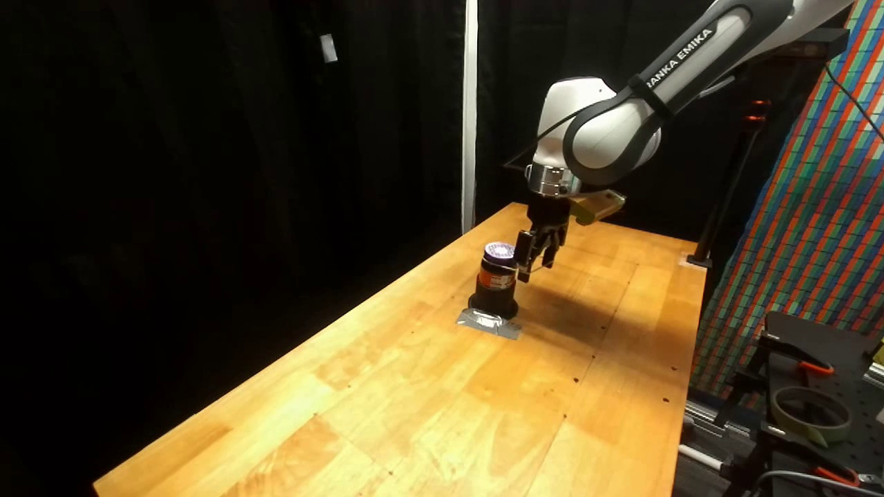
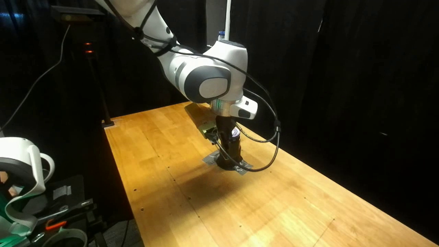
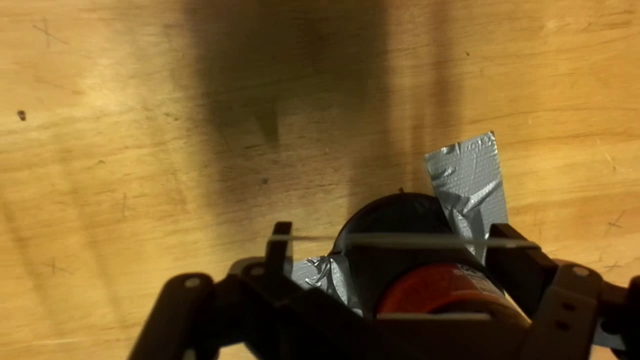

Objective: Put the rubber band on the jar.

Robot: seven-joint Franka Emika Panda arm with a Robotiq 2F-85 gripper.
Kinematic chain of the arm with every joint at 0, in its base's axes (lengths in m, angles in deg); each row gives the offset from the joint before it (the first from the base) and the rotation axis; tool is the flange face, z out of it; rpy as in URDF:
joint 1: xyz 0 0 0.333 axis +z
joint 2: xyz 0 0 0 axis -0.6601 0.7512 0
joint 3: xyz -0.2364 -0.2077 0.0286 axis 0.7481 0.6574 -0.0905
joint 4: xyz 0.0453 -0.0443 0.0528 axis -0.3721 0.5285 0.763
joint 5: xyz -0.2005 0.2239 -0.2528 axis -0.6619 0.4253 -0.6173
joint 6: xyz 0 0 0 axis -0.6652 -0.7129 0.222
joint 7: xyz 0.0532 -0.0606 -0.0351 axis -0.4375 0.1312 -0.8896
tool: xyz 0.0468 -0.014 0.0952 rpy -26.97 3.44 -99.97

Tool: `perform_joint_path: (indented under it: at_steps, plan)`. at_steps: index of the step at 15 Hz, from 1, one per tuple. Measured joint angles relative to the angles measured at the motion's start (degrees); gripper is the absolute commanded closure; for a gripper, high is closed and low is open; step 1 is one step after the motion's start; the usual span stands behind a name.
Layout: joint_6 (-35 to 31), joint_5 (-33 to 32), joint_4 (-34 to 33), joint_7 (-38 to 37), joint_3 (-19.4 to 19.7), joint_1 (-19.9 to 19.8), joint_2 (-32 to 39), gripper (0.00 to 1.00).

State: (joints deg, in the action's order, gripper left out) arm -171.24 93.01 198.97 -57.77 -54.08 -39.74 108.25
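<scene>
Because the fingers (image 3: pixel 520 268) are standing apart, holding the rubber band (image 3: pixel 410 240) taut near the jar (image 1: pixel 496 279), any uneven pull is probably risking a sudden slip.

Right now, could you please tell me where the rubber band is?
In the wrist view, the rubber band stretches across the open claw, right of centre; in an exterior view, it appears to cross the upper part of the jar.

Jar (image 1: pixel 496 279) blocking beside gripper (image 1: pixel 536 270), free tabletop (image 1: pixel 442 407) around
</scene>
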Motion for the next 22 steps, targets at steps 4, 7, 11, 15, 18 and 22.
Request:
perform_joint_path:
  at_steps: [4,7,11,15,18,22]
  plan:
    - [-5.3,6.4,4.0,4.6,-1.3,-1.9,-2.4,0.58]
    - [-12.9,13.5,9.2,11.4,-4.2,-4.4,-4.9,0.82]
    - [-28.7,29.2,17.1,27.6,-15.7,-12.3,-7.6,0.95]
    - [-37.5,48.0,16.8,45.0,-33.7,-23.7,-7.7,0.92]
    - [-39.3,59.0,12.9,57.0,-47.2,-33.9,-6.9,0.91]
    - [-41.3,65.3,9.1,71.0,-64.2,-50.2,-1.6,0.59]
